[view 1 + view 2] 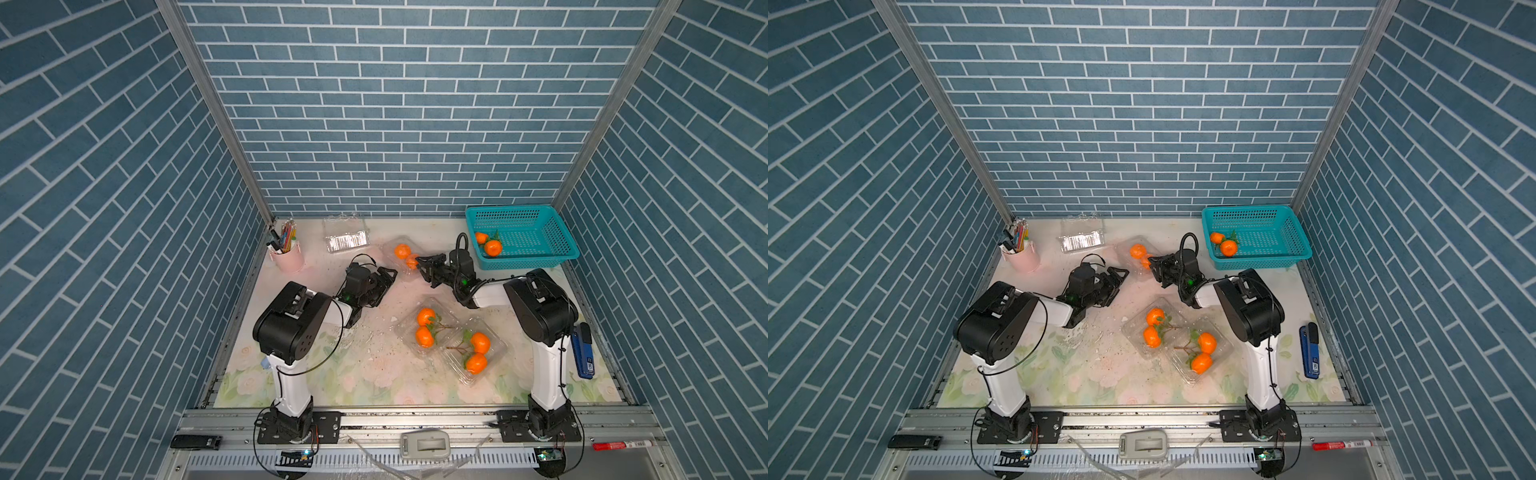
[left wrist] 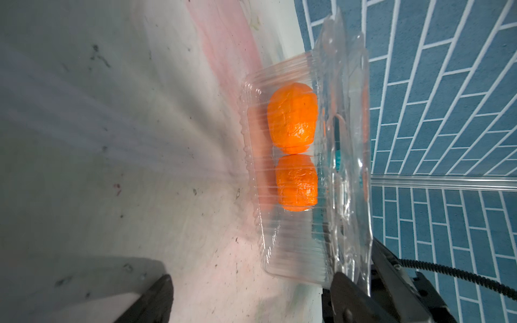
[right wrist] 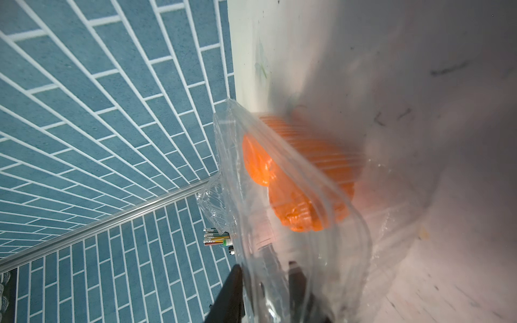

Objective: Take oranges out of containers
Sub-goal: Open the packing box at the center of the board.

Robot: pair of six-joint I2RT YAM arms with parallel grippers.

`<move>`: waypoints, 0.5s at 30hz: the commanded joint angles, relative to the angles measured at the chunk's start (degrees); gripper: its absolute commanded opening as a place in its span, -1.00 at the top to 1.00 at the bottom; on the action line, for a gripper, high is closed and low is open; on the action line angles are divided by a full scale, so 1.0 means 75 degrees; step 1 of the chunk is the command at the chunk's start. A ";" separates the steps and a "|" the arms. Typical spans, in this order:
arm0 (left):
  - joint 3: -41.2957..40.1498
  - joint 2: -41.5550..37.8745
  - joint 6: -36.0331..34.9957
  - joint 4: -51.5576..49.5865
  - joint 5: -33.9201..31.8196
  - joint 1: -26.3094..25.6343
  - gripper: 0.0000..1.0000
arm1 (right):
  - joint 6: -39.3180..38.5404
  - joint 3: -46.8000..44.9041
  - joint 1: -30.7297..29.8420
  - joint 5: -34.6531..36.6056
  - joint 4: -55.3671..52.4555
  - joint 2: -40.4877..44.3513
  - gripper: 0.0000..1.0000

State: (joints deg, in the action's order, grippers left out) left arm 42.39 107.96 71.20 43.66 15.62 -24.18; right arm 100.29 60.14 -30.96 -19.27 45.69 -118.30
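Top views both show the table (image 1: 353, 374) under a floral mat, with specks and crumbs near its middle. The basket (image 1: 532, 257), teal and perforated, stands in the far right corner. Two oranges (image 1: 493, 247) lie in it, with green leaves beside them.

Four containers noted, all clear plastic:
- A front container (image 1: 446, 318) and its neighbour (image 1: 496, 353) lie just beside each other, near the right arm. Each holds a pair of oranges (image 1: 424, 336) on a leafy twig.
- An empty container (image 1: 347, 239) sits at the far edge, near the cup (image 1: 286, 257) of pens.
- The middle container (image 1: 390, 249) lies between the two grippers with two oranges inside.

The left wrist view shows that container's lid (image 2: 355, 156) standing raised off the ribbed tray. Its two oranges (image 2: 292, 120) lie side by side in the tray, touching.

Right gripper (image 1: 420, 268): clenched on the lid. In the right wrist view the clear sheet passes between its narrowly set fingers (image 3: 232, 290), with the oranges seen blurred through it.

Left gripper (image 1: 388, 282): released. Its fingers (image 2: 156, 296) stand well apart with nothing between them, just beside the near end of the middle container. Whether one finger touches the tray cannot be told.

A blue stapler (image 1: 582, 351) lies at the table's right edge, beside the right arm.
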 commanded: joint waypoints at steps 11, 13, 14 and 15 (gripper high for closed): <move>0.0145 0.0043 -0.0056 0.0173 -0.0090 0.0028 -0.79 | 0.0175 -0.0294 -0.0078 0.0120 0.0306 0.0059 0.40; 0.0192 0.0060 -0.0061 0.0167 -0.0067 0.0025 -0.80 | 0.0186 -0.0342 -0.0090 0.0131 0.0329 0.0053 0.41; 0.0221 0.0076 -0.0071 0.0167 -0.0045 0.0025 -0.79 | 0.0185 -0.0366 -0.0087 0.0133 0.0363 0.0059 0.41; 0.0262 0.0098 -0.0079 0.0142 -0.0033 0.0022 -0.80 | 0.0187 -0.0387 -0.0084 0.0137 0.0364 0.0070 0.41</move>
State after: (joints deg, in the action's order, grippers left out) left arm 42.92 108.01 71.20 43.94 15.27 -24.18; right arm 100.27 58.30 -31.29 -19.07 47.48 -118.30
